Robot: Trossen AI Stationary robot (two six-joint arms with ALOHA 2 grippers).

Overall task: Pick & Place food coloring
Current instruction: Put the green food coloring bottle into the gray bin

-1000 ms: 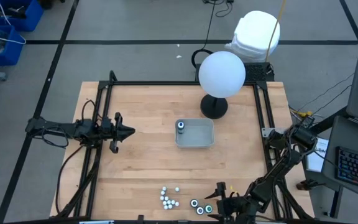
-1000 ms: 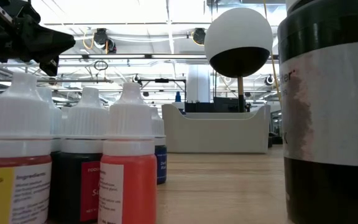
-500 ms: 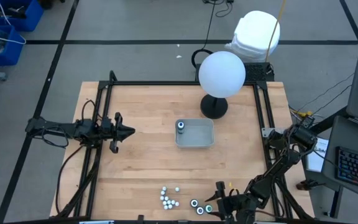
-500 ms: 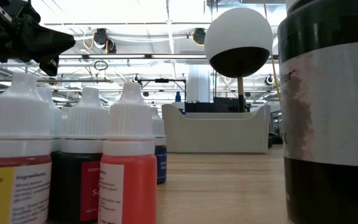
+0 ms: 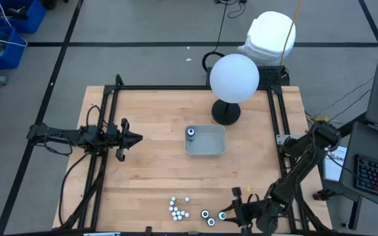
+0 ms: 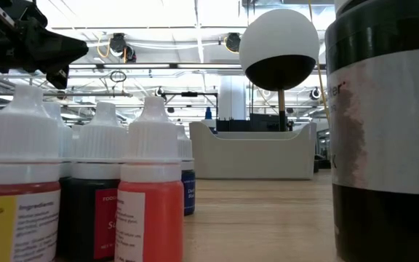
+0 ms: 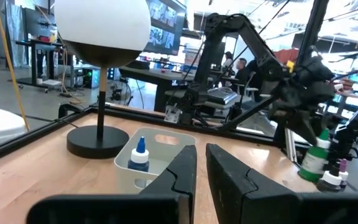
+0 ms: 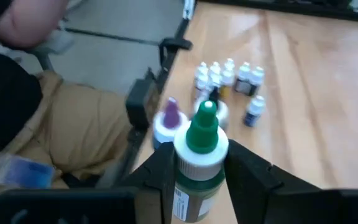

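Note:
Food coloring bottles stand near the table's near edge: a cluster of small white-capped ones [image 5: 178, 208] [image 8: 229, 74] and, to their right, a few dark round ones [image 5: 207, 216]. My right gripper [image 5: 230, 214] [image 8: 201, 171] is there, shut on a green-capped bottle [image 8: 201, 149] [image 7: 314, 158]. A purple-capped bottle [image 8: 168, 118] stands just beyond it. One blue-capped bottle [image 5: 191, 133] [image 7: 140, 154] stands in the grey tray [image 5: 209, 149]. My left gripper [image 5: 136, 138] [image 7: 201, 168] hovers left of the tray, shut on nothing. My right gripper pinches the green-capped bottle between its two fingers, on the upper body just under the white collar [image 8: 199, 180]. The fingers [image 8: 244, 171] come roughly level from the table's right side. The bottle stands upright in the hold. Its foot is in view below the gripper.
A lamp with a white globe [image 5: 234, 77] on a black base [image 5: 226, 113] stands behind the tray. A black frame [image 5: 176, 88] borders the table. A person's beige trousers [image 8: 73, 137] show past the near edge. In the low view, bottles [image 6: 150, 189] and a dark bottle [image 6: 388, 131] fill the foreground.
My right arm has shifted a little toward the table's right edge, and its gripper has stayed at the dark bottles near the table's near edge.

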